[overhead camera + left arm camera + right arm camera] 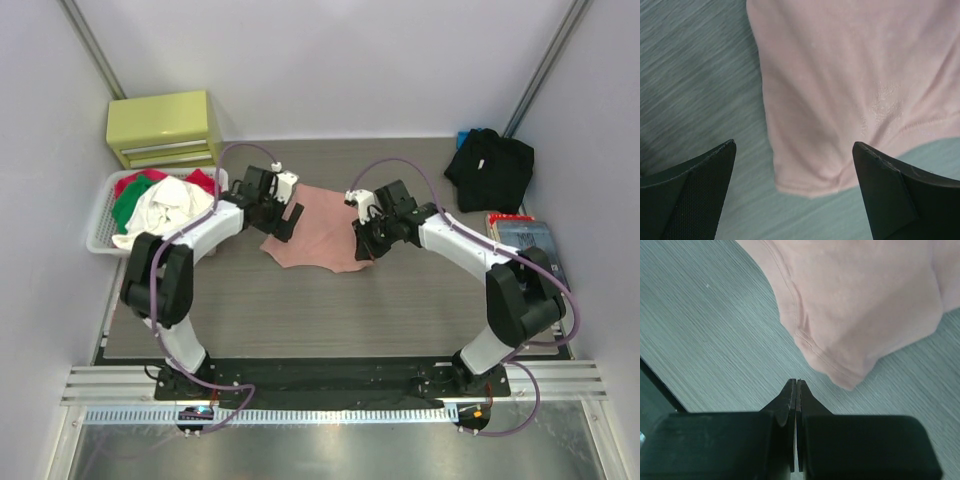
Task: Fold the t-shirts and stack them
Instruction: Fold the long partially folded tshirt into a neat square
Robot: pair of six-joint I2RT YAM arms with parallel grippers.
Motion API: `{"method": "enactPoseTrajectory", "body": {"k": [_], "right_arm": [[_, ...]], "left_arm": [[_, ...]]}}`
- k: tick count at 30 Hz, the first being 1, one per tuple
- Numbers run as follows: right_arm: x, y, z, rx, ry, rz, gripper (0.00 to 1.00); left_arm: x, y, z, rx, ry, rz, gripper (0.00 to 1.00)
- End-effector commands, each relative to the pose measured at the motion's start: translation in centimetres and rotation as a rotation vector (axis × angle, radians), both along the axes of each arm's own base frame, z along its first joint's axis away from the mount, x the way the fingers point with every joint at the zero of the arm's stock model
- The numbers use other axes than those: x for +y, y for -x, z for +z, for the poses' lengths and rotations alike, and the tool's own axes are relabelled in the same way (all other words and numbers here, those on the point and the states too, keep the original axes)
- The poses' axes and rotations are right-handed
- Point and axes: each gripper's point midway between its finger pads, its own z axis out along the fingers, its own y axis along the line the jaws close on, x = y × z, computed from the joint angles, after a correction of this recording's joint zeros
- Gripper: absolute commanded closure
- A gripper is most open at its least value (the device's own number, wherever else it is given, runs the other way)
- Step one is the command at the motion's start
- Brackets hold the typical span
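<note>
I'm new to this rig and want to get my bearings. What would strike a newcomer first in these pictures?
A salmon-pink t-shirt lies rumpled at the centre: the left claw gapes wide over one edge, and the right claw is shut just short of a corner, holding nothing. A black t-shirt sits bunched at the far right, and a white basket of red, green and white clothes at the far left.

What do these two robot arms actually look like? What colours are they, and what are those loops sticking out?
The left arm and right arm both have white tube-like segments linked by chunky black joints. A thin purple cable loops along each one. The left gripper and right gripper each end in two flat, black, wedge-shaped fingers.
</note>
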Motion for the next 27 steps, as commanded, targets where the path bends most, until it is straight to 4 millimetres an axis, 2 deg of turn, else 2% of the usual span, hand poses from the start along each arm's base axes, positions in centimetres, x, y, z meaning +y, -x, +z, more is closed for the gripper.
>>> {"method": "enactPoseTrajectory", "body": {"k": [1,2,3,5,6,8,9,11,12,13,16,21,23,25,26,27], "right_arm": [[-0.8,-0.4,1.5,-0.075,0.009,0.004,0.99],[-1.0,-0.2,1.3,-0.072,0.016,0.008,0.99],[-1.1,0.0,1.3,-0.072,0.016,0.011,0.99],[-1.2,0.7,0.8,-0.061,0.016,0.024,0.99],[-1.3,0.8,0.9,-0.064,0.011,0.024,0.99],[-1.4,0.9,0.9,-0.069,0.017,0.024,0.99],[-1.6,0.9,0.8,-0.078,0.023,0.029,0.99],[-1.7,0.9,0.8,-0.083,0.029,0.027,0.99],[-1.7,0.9,0.7,-0.081,0.031,0.029,0.99],[-1.7,0.9,0.5,-0.076,0.032,0.028,0.99],[-1.5,0.8,0.3,-0.069,0.024,0.025,0.99],[-1.0,0.5,0.9,-0.076,0.003,0.031,0.99],[-1.0,0.3,0.4,-0.065,0.01,0.032,0.99],[-1.0,0.3,-0.2,-0.057,0.021,0.038,0.99],[-1.0,0.1,-0.8,-0.046,0.029,0.036,0.99],[-1.0,-0.1,-1.0,-0.043,0.035,0.036,0.99]], "left_arm": [[-3.0,-4.2,3.4,-0.11,0.112,-0.025,0.0],[-3.5,-4.8,3.5,-0.114,0.125,-0.029,0.0],[-4.0,-6.2,5.2,-0.152,0.144,-0.022,0.0],[-4.2,-7.1,5.9,-0.151,0.133,-0.018,0.0],[-4.5,-8.3,6.5,-0.168,0.13,-0.021,0.0],[-4.6,-8.6,6.5,-0.15,0.116,-0.02,0.0],[-4.8,-9.4,7.6,-0.171,0.12,-0.014,0.0],[-5.2,-9.2,8.1,-0.16,0.142,-0.03,0.0],[-6.1,-8.8,8.7,-0.147,0.186,-0.062,0.04],[-6.5,-8.3,9.1,-0.134,0.213,-0.073,0.99],[-6.5,-7.7,9.3,-0.136,0.248,-0.037,1.0],[-6.5,-6.4,7.7,-0.091,0.199,-0.108,1.0],[-6.5,-6.8,7.4,-0.094,0.183,-0.092,1.0],[-6.6,-6.5,6.2,-0.027,0.157,-0.103,1.0],[-7.1,-7.6,6.0,-0.015,0.154,-0.114,1.0],[-7.2,-7.8,5.8,0.0,0.145,-0.117,1.0]]}}
